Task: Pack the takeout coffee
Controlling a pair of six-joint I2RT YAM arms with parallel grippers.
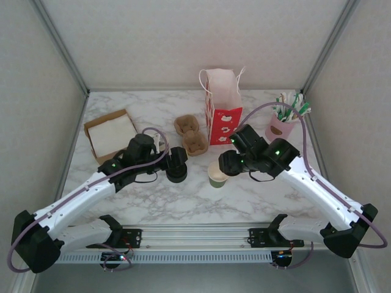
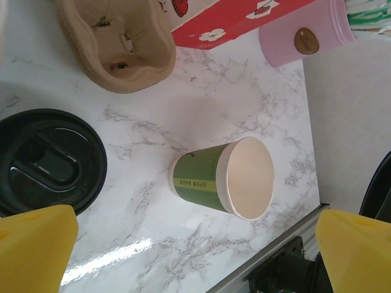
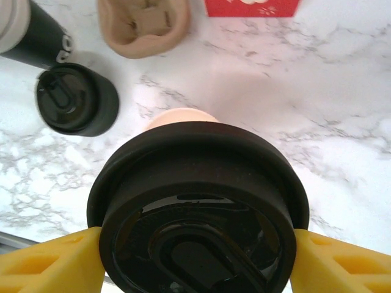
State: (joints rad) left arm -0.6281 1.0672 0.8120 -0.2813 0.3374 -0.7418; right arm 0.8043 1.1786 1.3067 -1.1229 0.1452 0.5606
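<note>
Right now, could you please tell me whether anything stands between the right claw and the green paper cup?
Only the black lid gripped in the right claw itself, hovering over the green cup's open mouth. Nothing else visible lies between them.

Lab rig – alu-framed booth (image 1: 61,46) w/ marble table (image 1: 183,196).

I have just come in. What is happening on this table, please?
The right pincer holds a black lid over the green paper cup, which stands open on the marble table. The lid is not yet on the cup. The left pincer is open and holds nothing; it hangs near a stack of black lids. The cardboard cup carrier and the red paper bag stand behind the cup.
</note>
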